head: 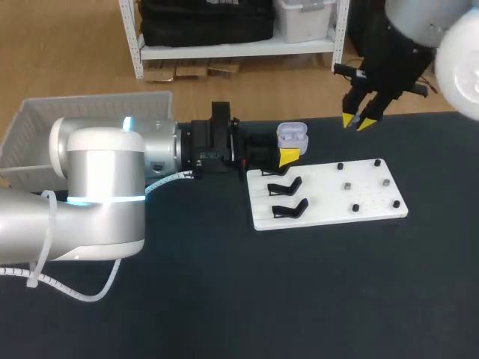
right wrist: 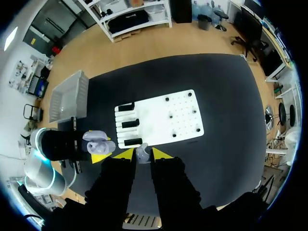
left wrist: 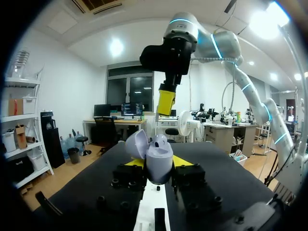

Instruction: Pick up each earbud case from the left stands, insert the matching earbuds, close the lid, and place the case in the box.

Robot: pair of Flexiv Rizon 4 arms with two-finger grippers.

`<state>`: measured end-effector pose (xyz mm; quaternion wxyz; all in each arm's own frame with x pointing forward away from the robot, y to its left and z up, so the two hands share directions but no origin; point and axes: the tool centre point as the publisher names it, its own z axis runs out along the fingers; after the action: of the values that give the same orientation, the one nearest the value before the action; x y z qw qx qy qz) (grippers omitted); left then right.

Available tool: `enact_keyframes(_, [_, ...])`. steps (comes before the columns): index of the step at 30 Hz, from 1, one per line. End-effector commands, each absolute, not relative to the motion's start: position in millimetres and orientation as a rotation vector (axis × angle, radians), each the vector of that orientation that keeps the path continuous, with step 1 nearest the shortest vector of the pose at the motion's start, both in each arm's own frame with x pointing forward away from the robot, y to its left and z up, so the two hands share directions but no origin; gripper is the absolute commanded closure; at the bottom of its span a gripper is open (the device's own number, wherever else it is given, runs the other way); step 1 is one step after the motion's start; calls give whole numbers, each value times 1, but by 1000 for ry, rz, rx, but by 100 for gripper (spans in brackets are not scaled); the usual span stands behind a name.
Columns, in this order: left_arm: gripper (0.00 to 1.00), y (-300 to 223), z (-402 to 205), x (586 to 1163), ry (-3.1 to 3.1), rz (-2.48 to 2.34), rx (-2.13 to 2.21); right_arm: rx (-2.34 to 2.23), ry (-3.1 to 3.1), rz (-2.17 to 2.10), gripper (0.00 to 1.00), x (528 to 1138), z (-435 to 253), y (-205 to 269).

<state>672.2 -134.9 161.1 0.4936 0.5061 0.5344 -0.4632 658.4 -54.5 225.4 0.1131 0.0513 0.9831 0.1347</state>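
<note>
Across the table, left arm (head: 97, 187): it lies low and level from your left side, wrist aimed at the white board (head: 329, 196), with its gripper (left wrist: 159, 163) just at the board's far-left corner.
Right arm (head: 404, 45): it comes in from your far-right corner, its gripper (head: 358, 121) pointing down, high over the far edge of the table (head: 299, 299).
Left claw: clamped on the lavender earbud case (head: 292, 136), a yellow tip on each side of it, lid swung open.
Right claw: fingertips pinched on a small pale earbud (right wrist: 143, 155).
Hard to see: from the head view you get only one of the left claw's yellow tips; the right arm is cut off at the corner.
Case to right claw: well apart, the case lower and to your left of it.
Stands (head: 285, 185): three black ones on the board's left side, near the case.
Box (head: 90, 112): a white basket at the far left, behind the left arm.
</note>
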Motion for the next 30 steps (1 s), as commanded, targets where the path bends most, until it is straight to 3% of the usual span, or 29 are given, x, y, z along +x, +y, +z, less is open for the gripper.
enact_keyframes(1, [100,-135,159,671,1288,-1117,1217,159,2835,390,100,651,225,-56])
enact_keyframes(6, [100,-135,159,671,1288,-1117,1217,159,2835,390,100,651,225,-56])
enact_keyframes(19, [100,-135,159,671,1288,-1117,1217,-408,2877,344,100,615,251,16])
enact_keyframes(30, [100,-135,159,671,1288,-1117,1217,-554,2925,286,100,629,232,36])
